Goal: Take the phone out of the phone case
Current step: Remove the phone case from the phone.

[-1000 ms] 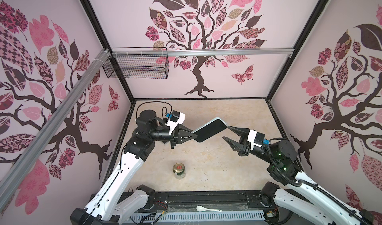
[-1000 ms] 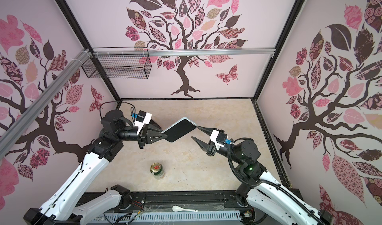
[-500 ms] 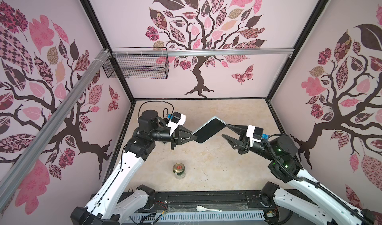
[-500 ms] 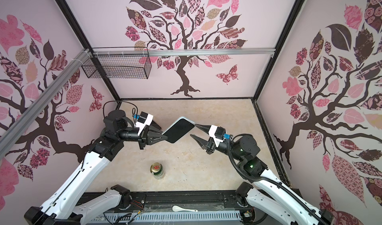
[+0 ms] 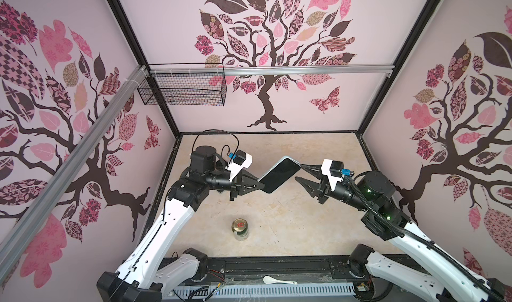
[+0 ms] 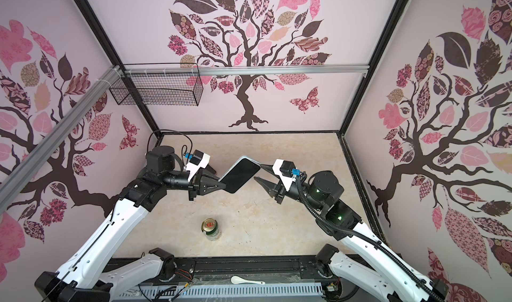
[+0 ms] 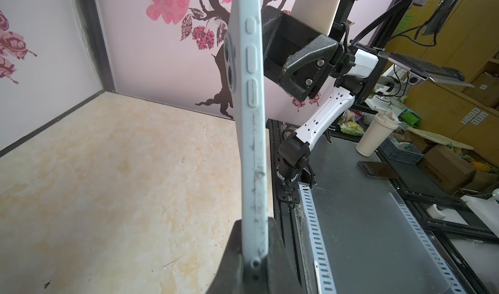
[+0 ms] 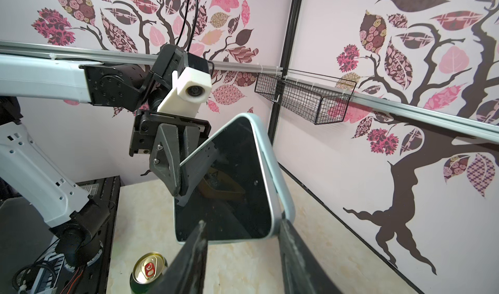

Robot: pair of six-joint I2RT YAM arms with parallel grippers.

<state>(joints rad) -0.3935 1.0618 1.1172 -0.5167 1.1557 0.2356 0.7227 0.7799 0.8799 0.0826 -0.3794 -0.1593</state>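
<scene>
The phone (image 5: 281, 174) (image 6: 240, 175), dark screen up, sits in a pale blue phone case (image 7: 252, 144) (image 8: 273, 171) and hangs tilted in the air above the table. My left gripper (image 5: 261, 185) (image 6: 223, 185) (image 7: 255, 225) is shut on its lower end. My right gripper (image 5: 299, 172) (image 6: 258, 171) (image 8: 242, 223) stands open at the phone's free end. In the right wrist view one of its fingertips (image 8: 283, 222) meets the case's rim at a corner, and the other finger lies in front of the screen.
A green drink can (image 5: 240, 228) (image 6: 211, 228) (image 8: 147, 271) stands upright on the beige table (image 5: 318, 225), nearer the front. A white spoon (image 5: 278, 280) lies in front of the black front rail. A wire basket (image 5: 181, 88) hangs on the back-left wall.
My right gripper has moved in to the phone's free end, its jaws a little narrower. The left gripper holds the phone almost where it was.
</scene>
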